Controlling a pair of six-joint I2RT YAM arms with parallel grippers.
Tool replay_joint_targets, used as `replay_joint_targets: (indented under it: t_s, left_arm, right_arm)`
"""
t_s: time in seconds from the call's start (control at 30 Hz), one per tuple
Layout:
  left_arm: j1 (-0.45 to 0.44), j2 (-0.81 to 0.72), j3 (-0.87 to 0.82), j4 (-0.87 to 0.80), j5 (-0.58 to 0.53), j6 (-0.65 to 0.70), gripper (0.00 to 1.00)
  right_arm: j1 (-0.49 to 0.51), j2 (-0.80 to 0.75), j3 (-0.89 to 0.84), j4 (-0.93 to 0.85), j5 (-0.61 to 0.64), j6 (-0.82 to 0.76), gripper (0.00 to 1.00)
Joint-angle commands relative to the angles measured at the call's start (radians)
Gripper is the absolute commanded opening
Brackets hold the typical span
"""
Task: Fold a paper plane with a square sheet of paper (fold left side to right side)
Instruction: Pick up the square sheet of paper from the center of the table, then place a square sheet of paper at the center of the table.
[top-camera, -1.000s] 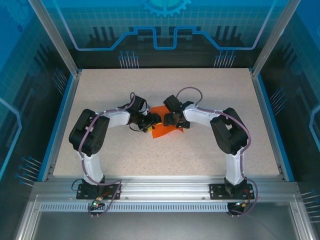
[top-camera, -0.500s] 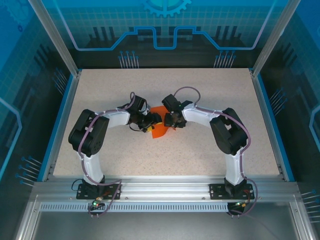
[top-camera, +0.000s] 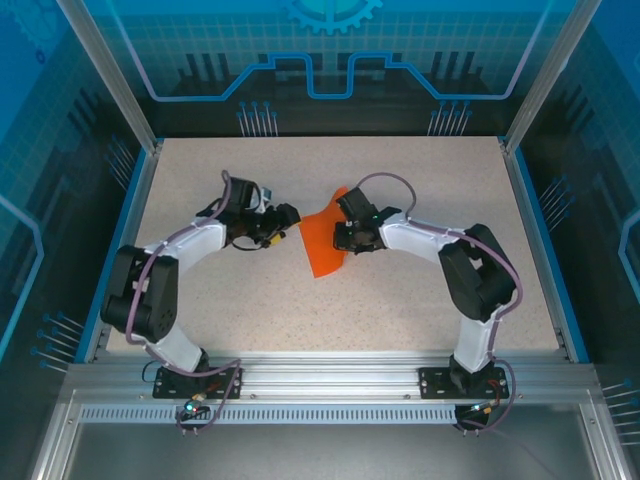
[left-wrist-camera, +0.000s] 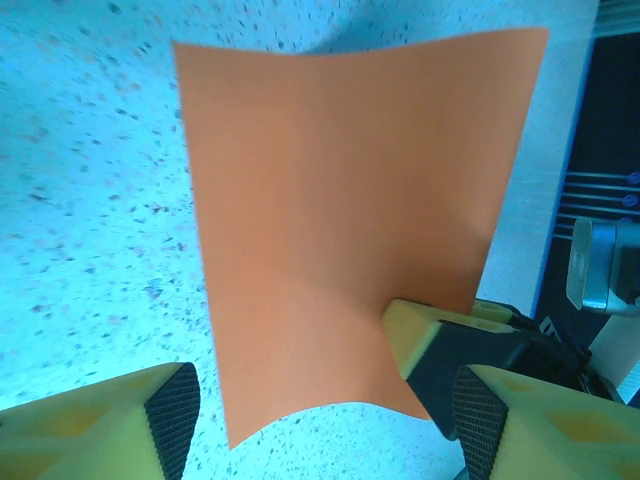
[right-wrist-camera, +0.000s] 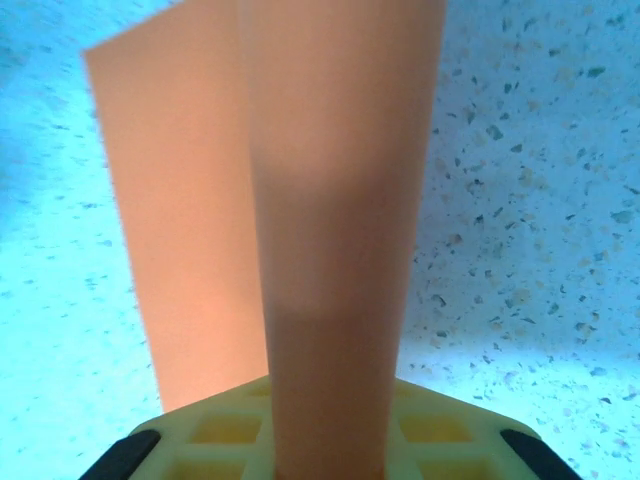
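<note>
Paper curled; right gripper pinches edge; left gripper spread.

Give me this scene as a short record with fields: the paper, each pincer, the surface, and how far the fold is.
paper: bright orange square sheet of paper, bowed, not lying flat
right pincer: shut on one edge of the sheet, which runs up between its yellow fingers
left pincer: open, holding nothing, to the left of the sheet and apart from it
surface: speckled beige tabletop
fold: not yet pressed flat
</note>
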Motion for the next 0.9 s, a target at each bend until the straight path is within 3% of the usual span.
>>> replay_joint_targets:
  t_s: [0.0, 0.3, 0.5, 0.87]
  left_arm:
    - [0.051, -0.077, -0.057, 0.044, 0.084, -0.009, 0.73]
    - [0.086, -0.202, -0.148, 0.361, 0.219, -0.168, 0.79]
    - [0.065, -0.234, -0.16, 0.574, 0.257, -0.272, 0.85]
    - [-0.082, -0.205, -0.057, 0.689, 0.252, -0.301, 0.88]
  right_arm:
    - [-0.026, -0.097, -0.08, 0.203, -0.091, -0.022, 0.2]
    - [-0.118, -0.349, -0.301, 0.596, -0.301, -0.02, 0.18]
    - [-0.186, -0.501, -0.36, 0.658, -0.425, 0.002, 0.18]
    - [-0.257, -0.684, -0.414, 0.734, -0.494, 0.166, 0.18]
